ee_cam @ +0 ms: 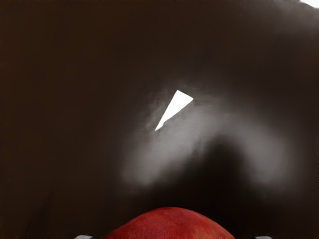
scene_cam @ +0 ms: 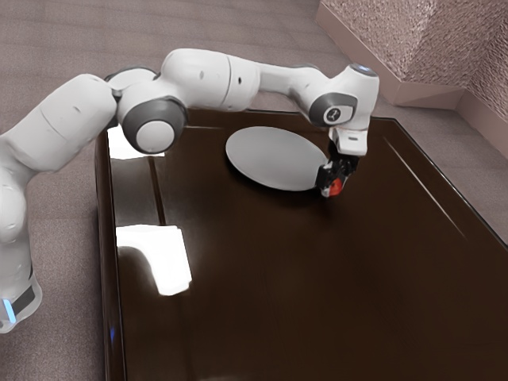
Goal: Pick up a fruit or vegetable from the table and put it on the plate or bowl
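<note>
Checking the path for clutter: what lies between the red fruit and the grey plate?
Nothing. In the exterior view the red fruit, at the pincer, is right beside the grey plate, no other object between.

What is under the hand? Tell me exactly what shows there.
A red fruit is held between the fingers, above the dark table. The fruit covers its own underside, so contact with the table is hidden.
</note>
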Controlling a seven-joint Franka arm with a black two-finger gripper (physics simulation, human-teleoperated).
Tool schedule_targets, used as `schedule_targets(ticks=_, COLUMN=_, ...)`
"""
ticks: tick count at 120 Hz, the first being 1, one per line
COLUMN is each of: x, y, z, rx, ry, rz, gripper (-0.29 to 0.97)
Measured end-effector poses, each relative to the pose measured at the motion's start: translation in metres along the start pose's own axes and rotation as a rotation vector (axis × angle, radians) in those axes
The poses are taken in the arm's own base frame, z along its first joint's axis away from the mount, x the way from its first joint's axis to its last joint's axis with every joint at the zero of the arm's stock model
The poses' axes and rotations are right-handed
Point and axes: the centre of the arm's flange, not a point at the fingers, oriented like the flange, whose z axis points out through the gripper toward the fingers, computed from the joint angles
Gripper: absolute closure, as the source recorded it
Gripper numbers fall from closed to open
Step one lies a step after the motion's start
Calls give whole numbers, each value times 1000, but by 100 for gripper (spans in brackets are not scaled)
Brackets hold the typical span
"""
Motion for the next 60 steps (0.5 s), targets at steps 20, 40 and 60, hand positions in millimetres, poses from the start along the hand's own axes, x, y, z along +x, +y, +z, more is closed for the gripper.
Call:
schedule_targets(ticks=20, x=-20, y=3, z=-99, rx=111, ry=24, rz=-12, gripper=41)
schedule_targets(ticks=40, x=-104, y=-6, z=-87, rx=-21, ry=-43, rz=-162, gripper=40)
schedule_targets(ticks=60, x=-141, y=9, z=-40, rx=-200, ry=-107, rz=-261, gripper=40)
